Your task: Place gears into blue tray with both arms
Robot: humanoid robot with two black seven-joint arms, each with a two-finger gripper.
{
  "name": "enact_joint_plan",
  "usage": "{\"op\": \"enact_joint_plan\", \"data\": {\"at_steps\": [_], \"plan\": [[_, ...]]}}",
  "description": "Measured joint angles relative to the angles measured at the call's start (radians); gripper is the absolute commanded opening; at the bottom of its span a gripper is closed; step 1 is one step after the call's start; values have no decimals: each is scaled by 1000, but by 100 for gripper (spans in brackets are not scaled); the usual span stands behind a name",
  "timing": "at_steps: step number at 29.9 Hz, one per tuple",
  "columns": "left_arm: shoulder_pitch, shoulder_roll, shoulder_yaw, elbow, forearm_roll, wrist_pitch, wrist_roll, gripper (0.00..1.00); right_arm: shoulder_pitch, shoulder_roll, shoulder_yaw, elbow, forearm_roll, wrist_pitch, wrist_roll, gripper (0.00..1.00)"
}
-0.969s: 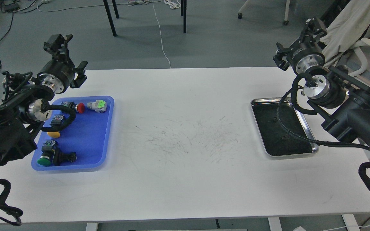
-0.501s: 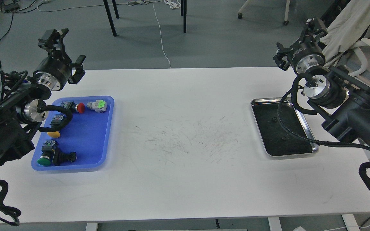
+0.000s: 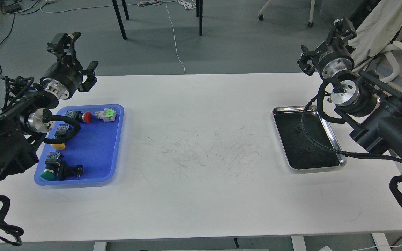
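Head view has both arms raised and waiting at the far corners of the white bench (image 3: 201,195), nothing in hand yet. Left pincer (image 3: 69,47) hangs above the far left edge, beyond the blue tray (image 3: 113,146); it is seen dark and end-on, so I cannot tell whether it is open or closed, and nothing shows between the fingers. Right pincer (image 3: 328,40) sits high over the far right, past the steel tray (image 3: 333,139); same story, too dark to call.

Now the gears (image 3: 297,130): two tiny dark specks lie on the black inside of the steel tray, one toward its far end, the other nearer, by the cable that drapes across it. Both are well apart from the blue tray, the whole scuffed middle of the bench between them. That split looks deliberate: the right arm is closest to the pickup, the left arm closest to the drop, so a handover or a long carry seems called for.

Count on the blue tray: five switches (image 3: 79,116), with red, yellow and dark green caps, one black knob and one grey body with a light green face. Zero gears there. Nothing placed so far, by my reading.
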Motion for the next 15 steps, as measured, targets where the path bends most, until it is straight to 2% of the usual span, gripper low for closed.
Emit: {"op": "enact_joint_plan", "data": {"at_steps": [15], "plan": [[0,-4,2,0,2,1,-3,99,-7,-5,0,5,0,0,-5,99]]}}
